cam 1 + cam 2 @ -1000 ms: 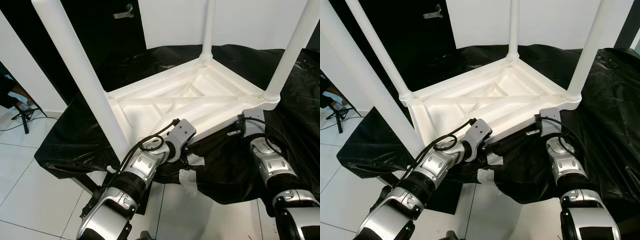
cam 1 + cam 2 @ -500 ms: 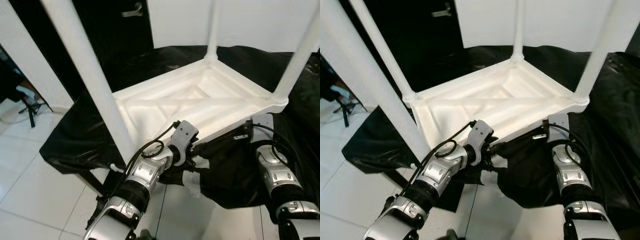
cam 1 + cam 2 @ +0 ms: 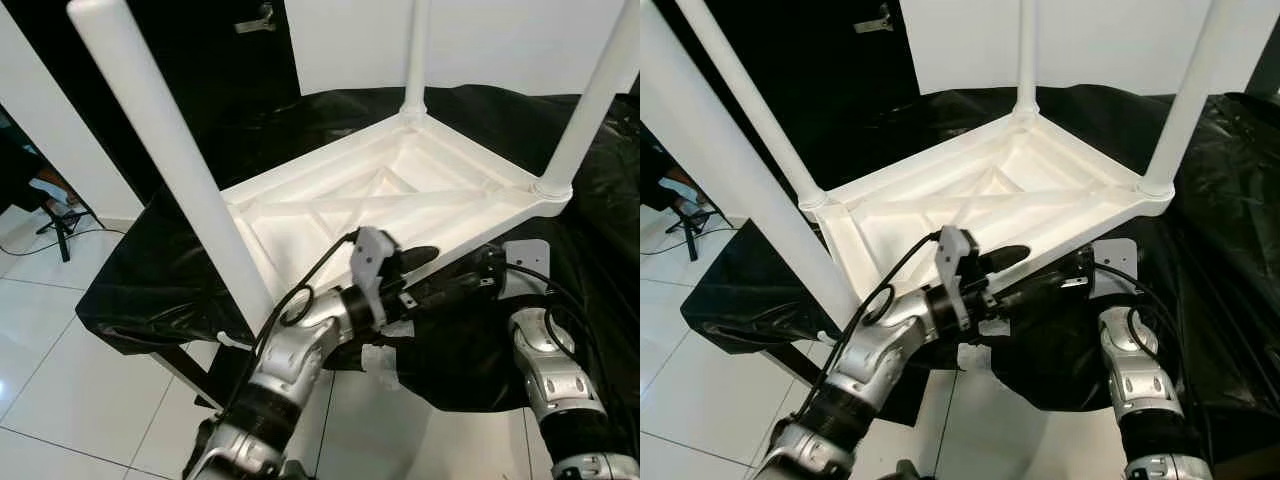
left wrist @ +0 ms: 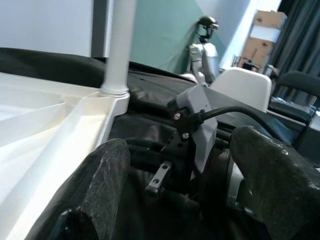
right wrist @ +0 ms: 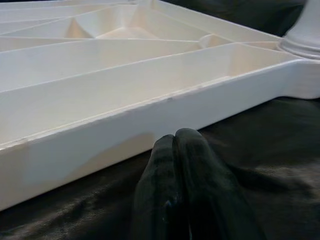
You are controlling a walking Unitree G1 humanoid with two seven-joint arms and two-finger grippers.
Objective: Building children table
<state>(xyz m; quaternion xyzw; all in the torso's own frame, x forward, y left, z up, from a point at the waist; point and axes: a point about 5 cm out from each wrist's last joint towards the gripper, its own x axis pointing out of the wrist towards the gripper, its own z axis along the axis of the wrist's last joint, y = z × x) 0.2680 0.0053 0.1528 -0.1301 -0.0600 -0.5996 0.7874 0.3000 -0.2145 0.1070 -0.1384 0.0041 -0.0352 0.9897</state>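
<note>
Upturned white children's table [image 3: 400, 200] lying top-down on a black plastic sheet [image 3: 150, 280] spread over a low stand, four round legs [image 3: 160, 150] pointing up, ribbed underside open to view. All four legs look seated in their corner sockets, so probably near the end of the build — likely turning or lifting it next, judging by both arms at the near rim.

Left gripper [image 3: 405, 262] reaching across the near edge of the frame [image 3: 1060, 245], black fingers [image 4: 107, 175] spread wide apart with nothing between them; one finger lying over the rim, the other below, as far as can be told. Right gripper [image 5: 187, 165] pressed low on the sheet just beside the same rim, fingers together, tips pointing at the white side wall and close to it — contact not clear.

Best done by closing the left fingers squarely on the rim wall between two ribs, not on a thin diagonal rib. Worth sliding the right fingers under the edge near the corner socket [image 5: 305, 35] before any lift, so the load splits between both arms. Slow and level — tall legs make it top-heavy, and the slick sheet may bunch or drag with the frame. Right wrist cable [image 4: 235, 112] hanging near the left fingers: keep clear of it when closing.
</note>
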